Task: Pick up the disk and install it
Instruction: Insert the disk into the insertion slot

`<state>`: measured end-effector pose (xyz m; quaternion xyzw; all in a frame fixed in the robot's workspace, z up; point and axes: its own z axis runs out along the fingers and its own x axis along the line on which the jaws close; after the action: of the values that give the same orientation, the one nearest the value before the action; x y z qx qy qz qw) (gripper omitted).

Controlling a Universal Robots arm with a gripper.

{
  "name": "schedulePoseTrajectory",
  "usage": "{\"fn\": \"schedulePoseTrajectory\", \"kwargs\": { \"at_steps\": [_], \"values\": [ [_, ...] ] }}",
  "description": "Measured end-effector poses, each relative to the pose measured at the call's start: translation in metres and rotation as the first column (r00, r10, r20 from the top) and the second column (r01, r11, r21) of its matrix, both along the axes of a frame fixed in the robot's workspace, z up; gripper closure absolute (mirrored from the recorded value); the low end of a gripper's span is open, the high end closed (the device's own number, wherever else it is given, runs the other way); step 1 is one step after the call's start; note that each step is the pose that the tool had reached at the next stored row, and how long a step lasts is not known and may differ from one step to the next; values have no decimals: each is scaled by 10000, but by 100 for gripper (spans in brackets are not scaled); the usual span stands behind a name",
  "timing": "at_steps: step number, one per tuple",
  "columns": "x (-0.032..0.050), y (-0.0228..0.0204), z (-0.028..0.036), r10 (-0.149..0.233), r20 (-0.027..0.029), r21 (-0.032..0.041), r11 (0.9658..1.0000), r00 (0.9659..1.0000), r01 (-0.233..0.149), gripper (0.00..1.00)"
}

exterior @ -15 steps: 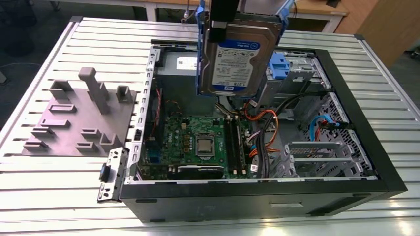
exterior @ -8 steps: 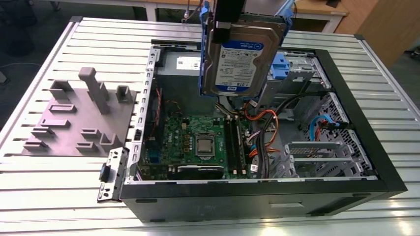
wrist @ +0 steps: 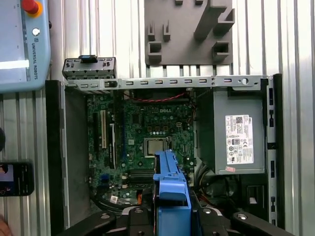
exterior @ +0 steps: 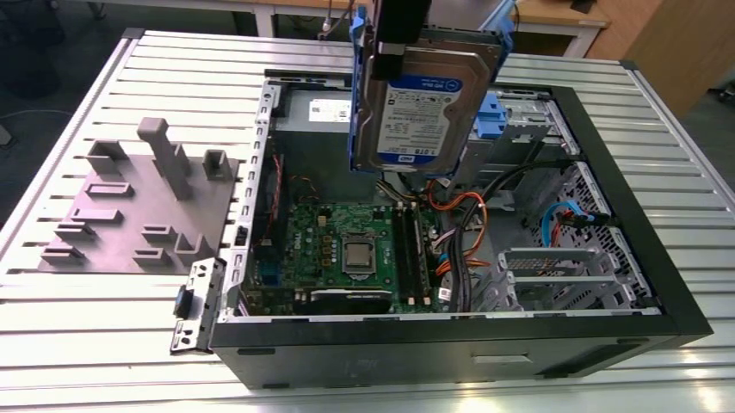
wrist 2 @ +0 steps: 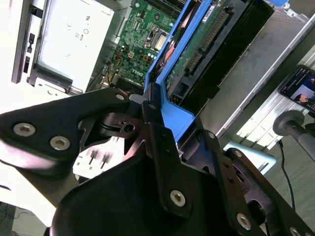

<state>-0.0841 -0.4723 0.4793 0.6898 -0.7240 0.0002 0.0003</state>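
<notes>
The disk [exterior: 416, 107], a silver hard drive with a white-and-blue label in a blue carrier bracket, hangs upright above the open computer case [exterior: 643, 284]. My gripper [exterior: 398, 41] is shut on the carrier's top edge. In the second wrist view the black fingers [wrist 2: 162, 142] clamp the blue bracket [wrist 2: 170, 115], with the drive's circuit-board side [wrist 2: 197, 54] running away from them. The first wrist view looks down the blue carrier [wrist: 170, 184] onto the motherboard [wrist: 152, 132], with the gripper [wrist: 170, 219] at its near end.
The case lies open on a slatted metal table [exterior: 92, 310]. A grey power-supply box [wrist: 238, 137] sits at one end and a metal drive cage [exterior: 557, 275] at the other. A grey fixture plate [exterior: 138, 206] lies outside the case. A teach pendant [wrist: 22, 44] and a phone [wrist: 15, 179] lie alongside.
</notes>
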Motion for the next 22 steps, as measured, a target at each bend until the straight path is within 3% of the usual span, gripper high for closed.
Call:
{"fn": "schedulePoseTrajectory", "kwargs": {
  "at_steps": [10,17,22],
  "values": [
    [110,-3,-19,-1,-2,-3,10000,10000,1,64],
    [114,-53,-32,0,0,0,10000,10000,0,64],
    [197,-55,-39,0,0,-1,10000,10000,0,64]
  ]
}}
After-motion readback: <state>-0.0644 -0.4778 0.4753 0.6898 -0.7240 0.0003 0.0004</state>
